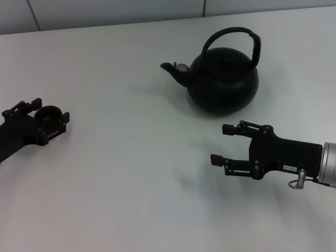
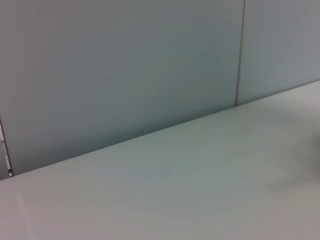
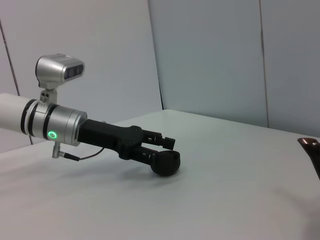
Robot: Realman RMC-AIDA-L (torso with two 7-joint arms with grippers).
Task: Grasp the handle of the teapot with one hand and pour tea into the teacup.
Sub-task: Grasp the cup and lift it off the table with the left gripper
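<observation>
The matte-black teapot (image 1: 223, 79) stands on the white table (image 1: 131, 173) at the back right, its short spout (image 1: 170, 68) pointing left. Its arched handle (image 1: 233, 35) rises over the top and is thicker on its right side. My right gripper (image 1: 219, 144) is open and empty, in front of the teapot and a little apart from it. My left gripper (image 1: 51, 110) is at the far left, shut on the small dark teacup (image 1: 49, 113). The right wrist view shows that gripper (image 3: 167, 152) holding the teacup (image 3: 166, 163) low at the table. The spout tip (image 3: 310, 145) shows at that view's edge.
A pale panelled wall (image 1: 105, 13) runs along the table's back edge. The left wrist view shows only bare table (image 2: 175, 200) and wall (image 2: 125, 65). White table surface lies between the two grippers.
</observation>
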